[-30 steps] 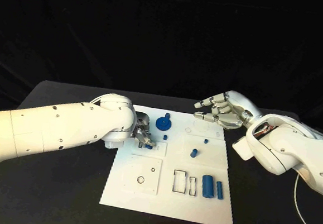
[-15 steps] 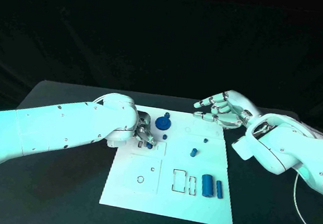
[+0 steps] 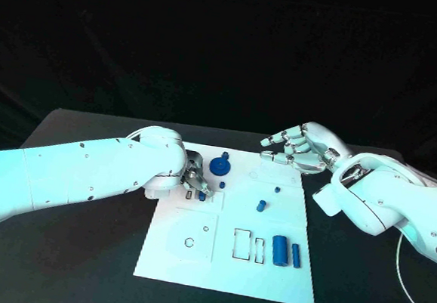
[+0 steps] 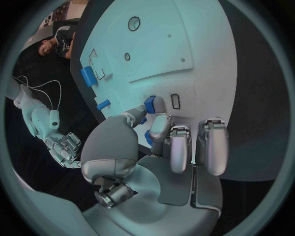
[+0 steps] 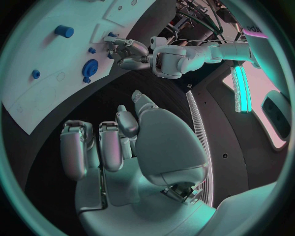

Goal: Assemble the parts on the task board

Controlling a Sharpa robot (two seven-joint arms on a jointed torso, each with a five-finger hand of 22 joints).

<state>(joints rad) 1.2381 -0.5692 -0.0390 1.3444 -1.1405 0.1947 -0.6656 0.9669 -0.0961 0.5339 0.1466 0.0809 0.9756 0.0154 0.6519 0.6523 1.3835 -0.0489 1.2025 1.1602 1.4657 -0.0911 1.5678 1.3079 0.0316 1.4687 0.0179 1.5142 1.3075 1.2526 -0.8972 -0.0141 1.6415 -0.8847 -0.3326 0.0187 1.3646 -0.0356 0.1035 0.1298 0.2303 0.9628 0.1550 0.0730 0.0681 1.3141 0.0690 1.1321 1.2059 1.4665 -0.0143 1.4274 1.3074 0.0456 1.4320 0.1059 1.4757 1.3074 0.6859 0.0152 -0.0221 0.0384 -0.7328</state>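
White task board (image 3: 225, 275) at the middle of the black table (image 3: 62, 251), long edge running near to far. Left hand (image 3: 194, 181): low over the board's left edge, fingers curled, a small blue part (image 4: 149, 103) pinched between thumb and a finger, by the small rectangular slot (image 4: 175, 101). Right hand (image 3: 299, 149): raised over the board's far right corner, fingers curled inward, nothing in them. Blue disc part (image 3: 220, 169): far left area of the board, just beyond the left hand. Small blue peg (image 3: 263, 206): mid-board. Two blue bars (image 3: 287, 251): near right area, side by side, next to outlined rectangular recesses (image 3: 248, 246). Step in hand, as judged: seating the pinched part in its slot. Next move would call for aligning the part over the slot, pressing it down, then letting go.
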